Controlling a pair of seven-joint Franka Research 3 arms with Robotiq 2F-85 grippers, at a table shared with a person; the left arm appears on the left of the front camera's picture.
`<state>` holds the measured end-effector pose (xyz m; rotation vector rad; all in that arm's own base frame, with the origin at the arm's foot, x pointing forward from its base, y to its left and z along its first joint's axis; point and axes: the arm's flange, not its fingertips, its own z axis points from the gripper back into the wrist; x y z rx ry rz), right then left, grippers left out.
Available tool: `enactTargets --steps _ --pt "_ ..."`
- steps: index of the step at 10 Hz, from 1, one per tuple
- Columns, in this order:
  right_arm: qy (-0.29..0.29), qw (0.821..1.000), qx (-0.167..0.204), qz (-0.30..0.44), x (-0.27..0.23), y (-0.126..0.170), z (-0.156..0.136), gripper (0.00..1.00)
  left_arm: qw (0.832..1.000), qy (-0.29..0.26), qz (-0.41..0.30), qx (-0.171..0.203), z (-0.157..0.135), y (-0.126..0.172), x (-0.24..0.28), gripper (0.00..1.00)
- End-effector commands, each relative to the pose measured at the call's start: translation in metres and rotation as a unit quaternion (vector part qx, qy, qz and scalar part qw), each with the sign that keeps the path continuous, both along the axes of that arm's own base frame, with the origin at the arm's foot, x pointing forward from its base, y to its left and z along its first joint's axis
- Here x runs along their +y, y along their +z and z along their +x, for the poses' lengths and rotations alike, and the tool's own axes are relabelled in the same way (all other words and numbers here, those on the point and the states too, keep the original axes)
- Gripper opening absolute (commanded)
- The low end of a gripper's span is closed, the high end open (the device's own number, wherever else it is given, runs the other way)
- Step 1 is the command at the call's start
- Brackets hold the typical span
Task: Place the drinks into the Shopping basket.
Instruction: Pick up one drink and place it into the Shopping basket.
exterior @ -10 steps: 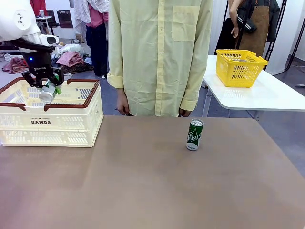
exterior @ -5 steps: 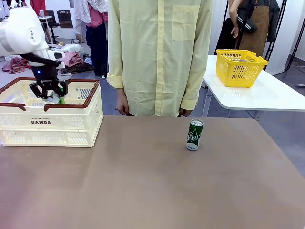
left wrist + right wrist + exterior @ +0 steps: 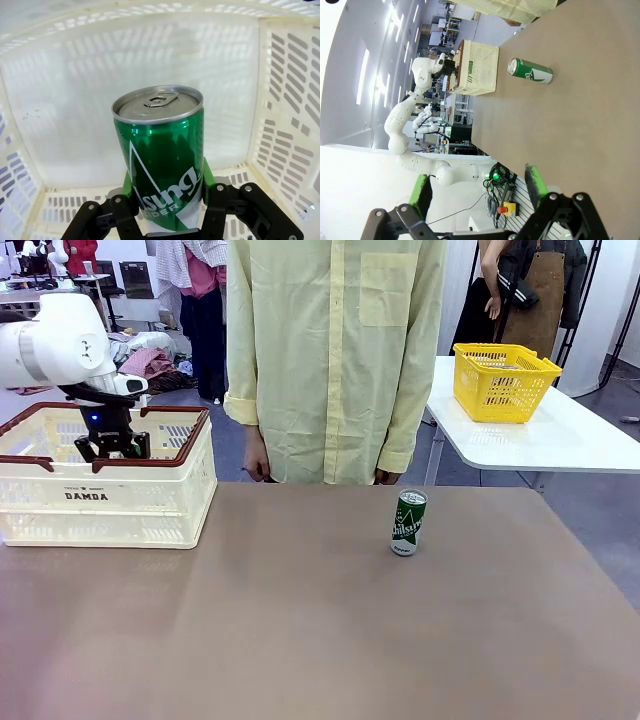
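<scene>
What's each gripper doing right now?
Left gripper: shut on the green can, inside the Shopping basket.
Right gripper: open, holding nothing.

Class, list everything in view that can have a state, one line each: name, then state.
Left gripper, shut on held can.
Held can, sealed, inside white basket.
Right gripper, open, empty.
Table can, upright on table, outside the basket.
White basket, upright on table.
Yellow basket, upright on side table.
</scene>
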<state>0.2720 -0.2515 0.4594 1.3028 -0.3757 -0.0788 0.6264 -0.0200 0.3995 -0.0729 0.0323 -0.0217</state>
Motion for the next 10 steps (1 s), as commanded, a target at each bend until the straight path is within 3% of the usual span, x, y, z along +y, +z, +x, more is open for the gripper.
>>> enactTargets --steps 1,4,5,6,7,10 --pt "0.006 1.0 -0.007 -0.004 -0.0001 0.0012 -0.0024 1.0 1.0 -0.013 -0.014 -0.011 -0.0107 -0.0084 0.0062 0.0" --pt "0.006 1.0 -0.007 -0.004 -0.0001 0.0012 -0.0024 1.0 0.999 -0.018 -0.026 -0.022 -0.0102 -0.0172 0.0084 0.0" --pt "0.006 1.0 -0.007 -0.004 -0.0001 0.0012 -0.0024 1.0 0.999 -0.017 -0.024 -0.024 -0.0112 -0.0163 0.0085 0.29" --pt "0.006 1.0 -0.007 -0.004 -0.0001 0.0012 -0.0024 1.0 0.999 -0.019 -0.022 -0.018 -0.0107 -0.0165 0.0083 0.78" --pt "0.006 1.0 -0.007 -0.004 -0.0001 0.0012 -0.0024 1.0 0.999 -0.022 -0.022 -0.016 -0.0105 -0.0169 0.0084 1.0" --pt "0.006 1.0 -0.007 -0.004 -0.0001 0.0012 -0.0024 1.0 0.999 -0.021 -0.02 -0.022 -0.0106 -0.0151 0.0088 1.0"
